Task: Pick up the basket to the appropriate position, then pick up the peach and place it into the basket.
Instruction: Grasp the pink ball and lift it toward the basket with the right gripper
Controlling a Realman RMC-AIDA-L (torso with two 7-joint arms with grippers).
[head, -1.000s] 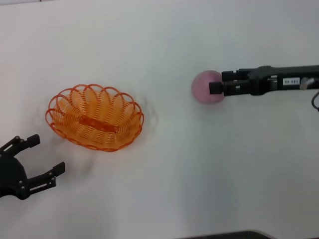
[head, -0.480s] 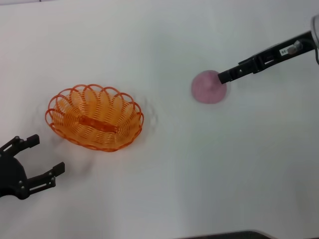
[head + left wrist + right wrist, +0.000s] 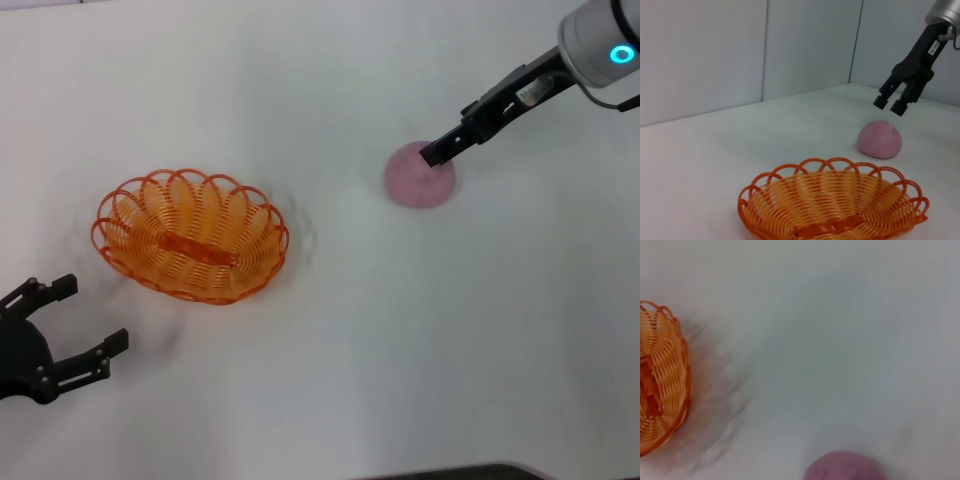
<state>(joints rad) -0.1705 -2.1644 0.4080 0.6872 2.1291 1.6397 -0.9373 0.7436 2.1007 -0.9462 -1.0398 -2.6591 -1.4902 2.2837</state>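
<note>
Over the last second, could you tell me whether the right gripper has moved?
Yes. The right gripper has lowered and swung sideways over the peach, which hasn't shifted on the table; it now hangs open above it.

We count one basket (image 3: 190, 236) on the surface (image 3: 330, 350), left of centre, and one peach (image 3: 419, 178) just right of centre. We also count two tools: the left tool (image 3: 78, 318) and the right tool (image 3: 437, 153).
</note>
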